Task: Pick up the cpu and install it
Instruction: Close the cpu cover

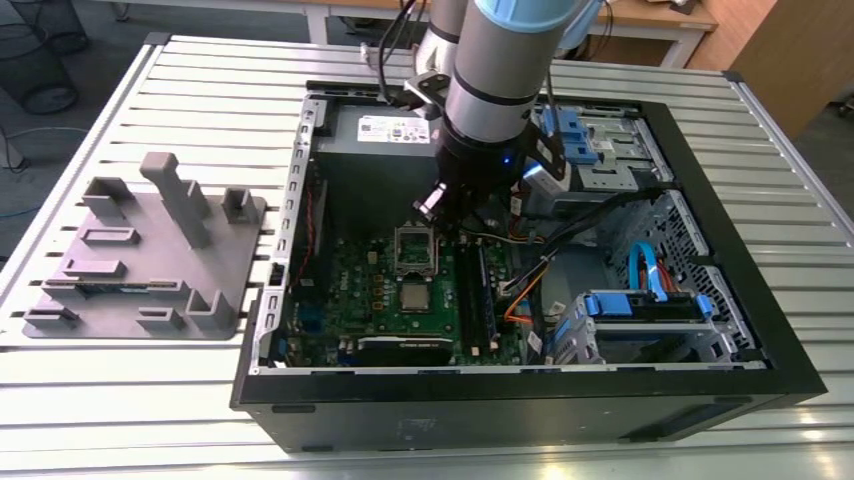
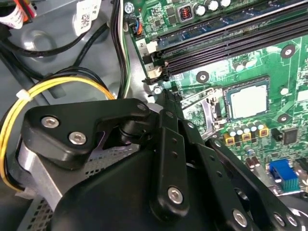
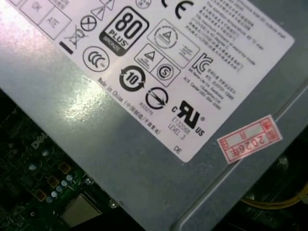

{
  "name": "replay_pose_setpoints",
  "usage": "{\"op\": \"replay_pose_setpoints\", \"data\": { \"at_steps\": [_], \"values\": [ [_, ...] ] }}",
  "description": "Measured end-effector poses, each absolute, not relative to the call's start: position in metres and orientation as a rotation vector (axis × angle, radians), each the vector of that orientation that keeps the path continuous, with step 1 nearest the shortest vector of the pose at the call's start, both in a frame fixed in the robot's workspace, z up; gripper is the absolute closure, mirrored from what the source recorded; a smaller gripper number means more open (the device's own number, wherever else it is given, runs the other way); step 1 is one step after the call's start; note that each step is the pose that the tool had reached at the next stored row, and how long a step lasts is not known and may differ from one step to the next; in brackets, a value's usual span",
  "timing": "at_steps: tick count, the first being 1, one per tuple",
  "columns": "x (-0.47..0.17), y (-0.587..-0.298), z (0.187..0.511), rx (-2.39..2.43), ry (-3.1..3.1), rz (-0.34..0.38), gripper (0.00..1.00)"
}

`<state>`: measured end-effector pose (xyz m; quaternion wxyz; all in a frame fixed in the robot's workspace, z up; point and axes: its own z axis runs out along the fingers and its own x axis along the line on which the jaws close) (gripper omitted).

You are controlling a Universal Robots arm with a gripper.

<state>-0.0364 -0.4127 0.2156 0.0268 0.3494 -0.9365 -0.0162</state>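
**A:** What is at the exterior view's left?

**B:** A grey moulded fixture (image 1: 147, 250) lies on a slatted metal table (image 1: 80, 400). Just beside it, toward centre, stands an open black computer case (image 1: 534, 410).

**A:** And inside the case?

**B:** A green motherboard (image 1: 387, 310) fills the lower centre. The cpu (image 1: 416, 296), a small silver-grey square, lies flat in its socket at centre frame. A hinged metal frame (image 1: 414, 250) is swung open just above it in the picture.

**A:** Where is the gripper?

**B:** The gripper (image 1: 447, 212) hangs from the arm (image 1: 501, 60) at upper centre. It is over the board, near the frame and apart from the cpu. It is closed, and it holds nothing.

**A:** Further right?

**B:** Drive bays with blue latches (image 1: 641, 305) sit at the exterior view's right.
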Motion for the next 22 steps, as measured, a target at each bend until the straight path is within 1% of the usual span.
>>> {"op": "replay_pose_setpoints", "data": {
  "at_steps": [22],
  "values": [
    [-0.0343,-0.4047,0.2068,1.031,-2.913,-0.062,0.89]
  ]
}}
